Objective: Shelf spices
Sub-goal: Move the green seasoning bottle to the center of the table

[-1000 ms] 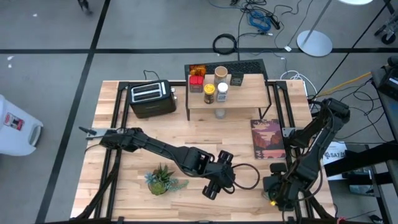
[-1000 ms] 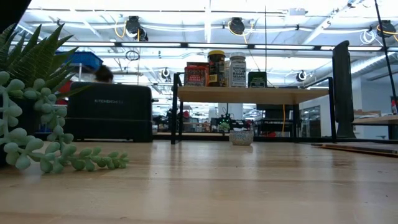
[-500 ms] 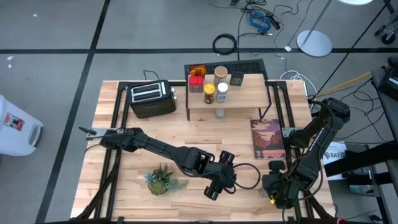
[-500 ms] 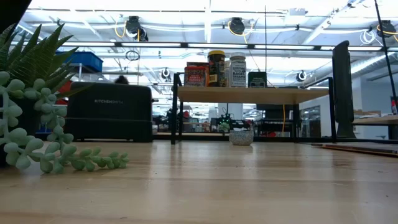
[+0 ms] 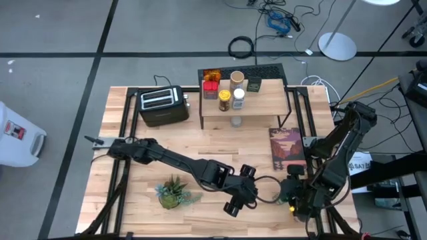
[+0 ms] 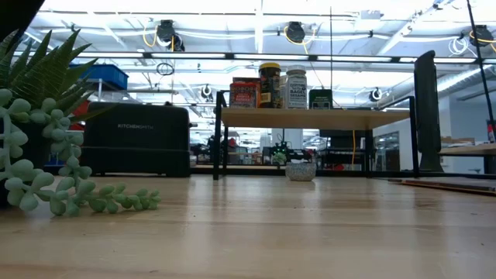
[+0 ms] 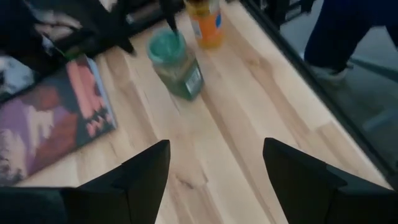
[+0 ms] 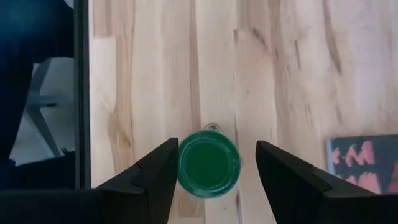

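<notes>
Several spices [image 5: 230,90] stand on the shelf's wooden top [image 5: 267,100], also seen in the low view [image 6: 271,85]. One small jar [image 6: 301,170] stands on the table beneath it. Near the table's near right corner stand a green-lidded jar [image 7: 177,62] and an orange bottle [image 7: 205,22]. My right gripper [image 8: 211,180] hovers open above the green lid [image 8: 208,163], one finger on either side. My left gripper [image 7: 214,186] is open and holds nothing. It sits left of that jar [image 5: 252,195], pointing toward it. My right gripper has one finger [image 8: 163,174] right beside the green lid's rim [image 8: 181,163], and I cannot tell whether it touches. The other finger stands apart from the lid. The fingers come from above, and the jar stands on the table.
A black toaster [image 5: 163,107] stands at the far left, beside the shelf. A potted plant [image 5: 175,193] is near the front, left of my left gripper. A book [image 5: 287,148] lies flat on the right. The table's near edge [image 7: 323,106] runs close in front of the jar and bottle.
My right gripper has risen a little over the green-lidded jar and turned at the wrist, with its finger gap unchanged. My left gripper has shifted slightly, facing the jar.
</notes>
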Controlling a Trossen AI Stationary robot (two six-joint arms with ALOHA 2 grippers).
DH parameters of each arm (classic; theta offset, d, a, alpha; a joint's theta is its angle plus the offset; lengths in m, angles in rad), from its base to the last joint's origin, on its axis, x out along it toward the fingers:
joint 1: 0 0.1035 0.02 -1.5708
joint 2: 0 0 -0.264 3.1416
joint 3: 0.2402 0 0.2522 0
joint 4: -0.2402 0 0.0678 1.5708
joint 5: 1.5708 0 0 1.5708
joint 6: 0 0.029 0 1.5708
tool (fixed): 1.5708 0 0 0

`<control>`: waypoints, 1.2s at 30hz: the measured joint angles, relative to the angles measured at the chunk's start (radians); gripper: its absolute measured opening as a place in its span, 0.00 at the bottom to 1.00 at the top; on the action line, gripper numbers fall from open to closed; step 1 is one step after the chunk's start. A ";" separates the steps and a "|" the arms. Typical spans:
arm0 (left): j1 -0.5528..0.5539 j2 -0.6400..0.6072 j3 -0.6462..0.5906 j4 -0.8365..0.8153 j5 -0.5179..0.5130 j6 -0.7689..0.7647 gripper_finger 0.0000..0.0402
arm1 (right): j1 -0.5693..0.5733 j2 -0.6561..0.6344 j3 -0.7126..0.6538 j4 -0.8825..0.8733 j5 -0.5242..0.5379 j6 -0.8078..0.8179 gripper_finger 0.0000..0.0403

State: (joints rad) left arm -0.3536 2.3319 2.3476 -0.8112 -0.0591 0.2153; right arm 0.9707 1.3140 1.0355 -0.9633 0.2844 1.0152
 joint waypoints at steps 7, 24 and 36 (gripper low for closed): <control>0.006 0.052 -0.001 0.014 0.001 -0.016 0.67 | 0.026 0.000 0.107 -0.178 -0.027 0.110 0.50; 0.006 0.062 -0.001 0.037 0.002 -0.053 0.67 | 0.054 0.000 -0.015 -0.089 -0.210 0.286 0.50; 0.011 0.062 -0.001 -0.057 -0.070 -0.053 0.67 | 0.066 -0.001 -0.169 0.037 -0.208 0.241 0.50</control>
State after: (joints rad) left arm -0.3424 2.3940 2.3470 -0.8681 -0.1287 0.1620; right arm 1.0363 1.3132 0.8665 -0.9261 0.0767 1.2562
